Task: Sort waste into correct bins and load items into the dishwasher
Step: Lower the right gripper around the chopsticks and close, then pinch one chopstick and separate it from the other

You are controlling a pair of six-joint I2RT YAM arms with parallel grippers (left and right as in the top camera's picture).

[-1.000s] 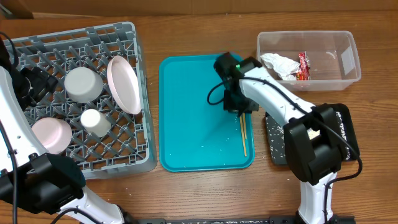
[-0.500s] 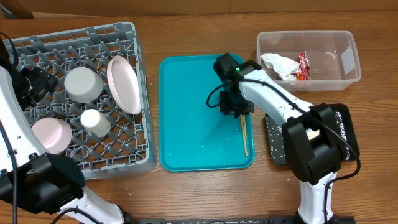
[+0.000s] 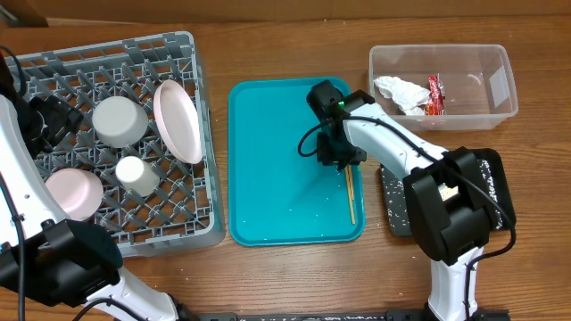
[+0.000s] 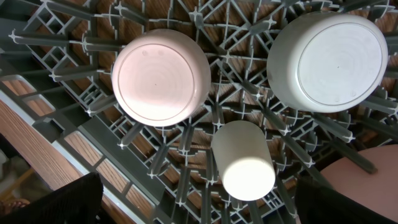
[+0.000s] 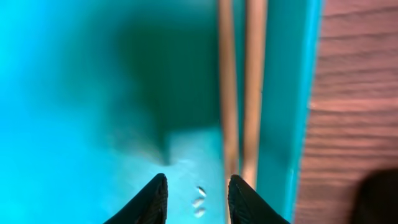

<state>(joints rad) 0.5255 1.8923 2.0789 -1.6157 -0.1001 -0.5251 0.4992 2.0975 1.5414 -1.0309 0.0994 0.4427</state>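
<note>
Evidently the right gripper (image 5: 198,180) is lining up on the chopsticks (image 5: 227,87). Its jaws are partly spread and pinch nothing; only bare teal tray (image 5: 74,93) and a few pale crumbs (image 5: 199,201) show in the gap. The two sticks run straight ahead of the gripper, side by side. The nearer stick starts at the tip of the finger on the tray-wall side, though I cannot tell whether it touches. Both sticks lie outside the gap, so a sideways shift toward the wall looks needed before closing. They lie near the tray's raised edge, which probably leaves little room for the outer finger. Past that edge is the wooden table (image 5: 348,93).

Farther out on the wall side, the clear tub (image 3: 443,85) holds the napkin (image 3: 399,91) and the red wrapper (image 3: 434,94), so that waste seems sorted. The black tray (image 3: 397,201) sits below the arm.

Well off to the other side, the left gripper (image 4: 199,208) hangs wide open and empty over the dish rack (image 3: 107,53). Under it sit an upturned pink bowl (image 4: 160,74), the grey-white bowl (image 4: 329,59) and the cup (image 4: 242,162). The plate (image 3: 177,120) leans on edge. It is likely waiting there to receive the chopsticks.
</note>
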